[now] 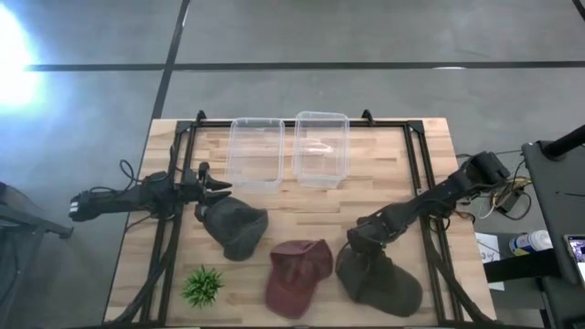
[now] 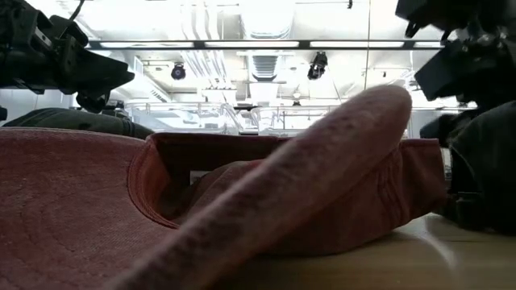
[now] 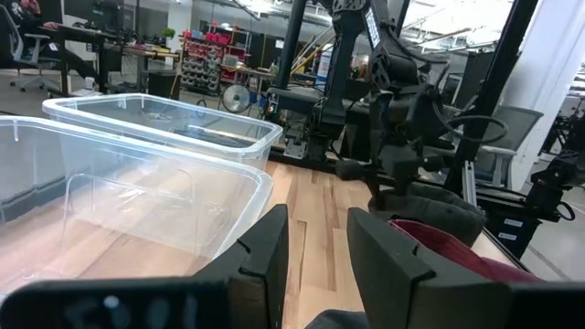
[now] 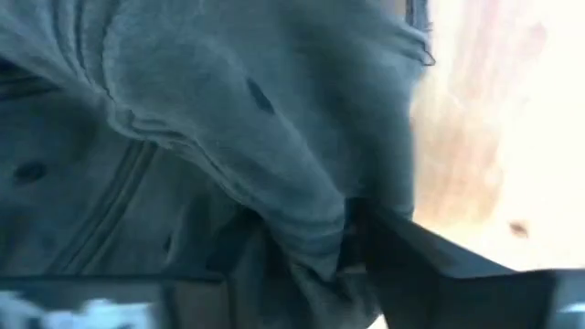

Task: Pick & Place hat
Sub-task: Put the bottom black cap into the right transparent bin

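Note:
Three hats lie along the near half of the table: a dark grey hat [image 1: 234, 228] on the left, a red hat [image 1: 298, 274] in the middle, and a dark olive hat [image 1: 379, 279] on the right. My left gripper [image 1: 217, 190] hovers open just beyond the grey hat's far edge; its wrist view shows a gap between the fingers [image 3: 315, 265]. My right gripper [image 1: 361, 239] is closing on the olive hat's far edge. In the low view the red hat [image 2: 242, 209] fills the foreground, with the olive hat [image 2: 484, 177] behind it. My right gripper is closing on a raised fold of the olive hat's cloth [image 4: 315, 228] between its two fingers, at the hat's far edge [image 1: 358, 249]. The fingers slant down from the table's far right. The rest of the hat lies on the table.
Two clear plastic bins [image 1: 255, 153] [image 1: 321, 146] stand side by side at the far middle of the table. A small green plant [image 1: 203, 285] sits near the left front corner. Black frame rails [image 1: 174, 219] [image 1: 430, 228] run along both sides.

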`<action>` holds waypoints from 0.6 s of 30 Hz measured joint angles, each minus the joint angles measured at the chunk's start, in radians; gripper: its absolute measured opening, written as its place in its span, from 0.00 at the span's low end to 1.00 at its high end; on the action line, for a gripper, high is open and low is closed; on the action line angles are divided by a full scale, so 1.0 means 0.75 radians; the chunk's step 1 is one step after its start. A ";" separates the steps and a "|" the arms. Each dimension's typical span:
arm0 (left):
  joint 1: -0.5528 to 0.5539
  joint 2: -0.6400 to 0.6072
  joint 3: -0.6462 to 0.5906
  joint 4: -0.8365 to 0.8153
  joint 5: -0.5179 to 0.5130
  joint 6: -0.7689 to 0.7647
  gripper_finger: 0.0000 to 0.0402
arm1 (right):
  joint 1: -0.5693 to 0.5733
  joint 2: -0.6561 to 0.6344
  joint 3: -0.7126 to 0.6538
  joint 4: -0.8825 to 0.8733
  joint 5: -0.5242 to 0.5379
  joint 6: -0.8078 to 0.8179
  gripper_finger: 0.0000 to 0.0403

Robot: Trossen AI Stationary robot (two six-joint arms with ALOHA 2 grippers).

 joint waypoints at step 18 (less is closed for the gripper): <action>0.000 0.000 0.000 0.000 0.000 0.000 0.27 | -0.083 -0.607 0.015 -0.187 0.255 0.363 0.03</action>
